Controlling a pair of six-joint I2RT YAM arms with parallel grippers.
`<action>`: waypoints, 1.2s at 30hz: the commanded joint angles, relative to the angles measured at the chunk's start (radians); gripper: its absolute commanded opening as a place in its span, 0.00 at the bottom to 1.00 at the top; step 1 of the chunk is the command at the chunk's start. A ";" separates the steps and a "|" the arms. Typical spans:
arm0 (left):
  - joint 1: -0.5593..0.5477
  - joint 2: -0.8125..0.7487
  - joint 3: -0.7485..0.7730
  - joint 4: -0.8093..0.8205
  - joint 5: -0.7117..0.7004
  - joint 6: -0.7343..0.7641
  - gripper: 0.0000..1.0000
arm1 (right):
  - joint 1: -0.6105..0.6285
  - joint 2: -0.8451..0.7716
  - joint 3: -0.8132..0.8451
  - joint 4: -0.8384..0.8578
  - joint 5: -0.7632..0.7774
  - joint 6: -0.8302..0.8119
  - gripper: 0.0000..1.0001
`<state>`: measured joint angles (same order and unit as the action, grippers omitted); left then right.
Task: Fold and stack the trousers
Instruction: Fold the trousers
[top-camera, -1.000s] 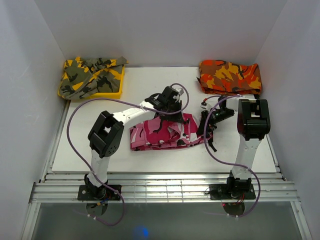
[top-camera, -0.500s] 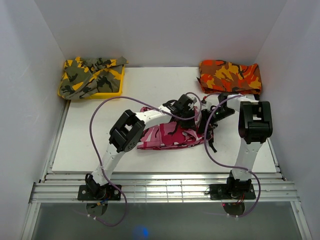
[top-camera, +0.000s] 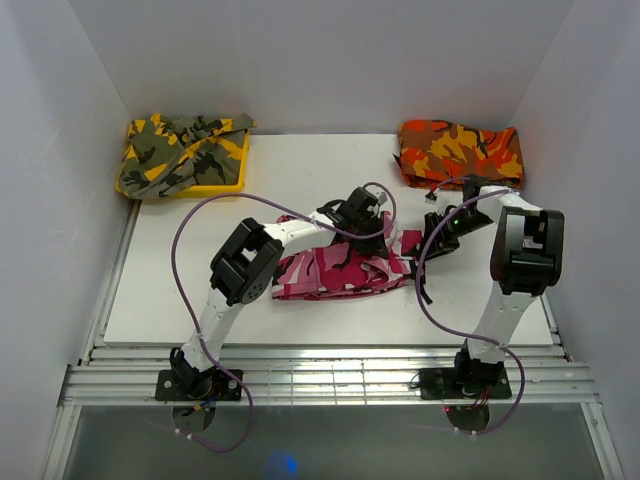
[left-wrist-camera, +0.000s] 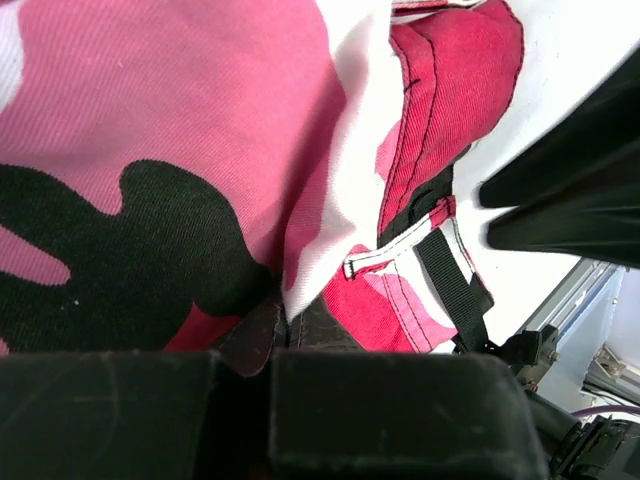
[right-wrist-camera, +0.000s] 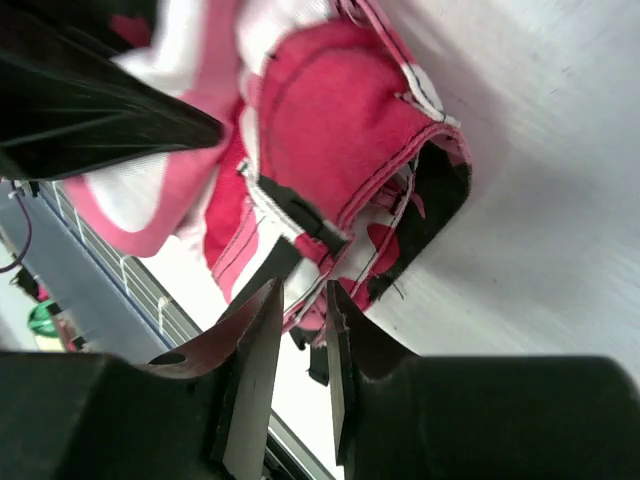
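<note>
Trousers (top-camera: 340, 268) lie bunched mid-table (top-camera: 200, 270), partly folded. Your left gripper (left-wrist-camera: 272, 340) is clamped on a fold of cloth, apparently to carry it over. Your right gripper (right-wrist-camera: 302, 290) stands narrowly parted and empty beside the right end, likely ready to steady it.

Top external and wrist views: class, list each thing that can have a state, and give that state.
trousers, partly folded, bunched.
left end effector, shut on the trousers.
right end effector, narrowly open beside the trousers.
orange-red garment, folded, at far right.
yellow-olive garment, loosely heaped in the yellow tray.
</note>
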<state>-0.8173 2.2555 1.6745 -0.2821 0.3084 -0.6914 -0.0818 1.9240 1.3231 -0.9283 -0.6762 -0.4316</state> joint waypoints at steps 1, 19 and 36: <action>0.003 -0.105 0.031 -0.022 -0.006 0.020 0.00 | 0.016 0.058 -0.045 0.026 -0.002 0.011 0.29; -0.043 -0.083 0.057 0.115 0.112 -0.002 0.89 | 0.024 0.067 -0.070 0.056 -0.028 0.022 0.26; 0.130 -0.482 -0.317 0.029 0.324 0.167 0.80 | 0.019 -0.010 0.321 -0.150 -0.186 0.053 0.58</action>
<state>-0.7612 1.8744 1.3762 -0.2150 0.5995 -0.6037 -0.1146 1.9232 1.6070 -1.0164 -0.7898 -0.4324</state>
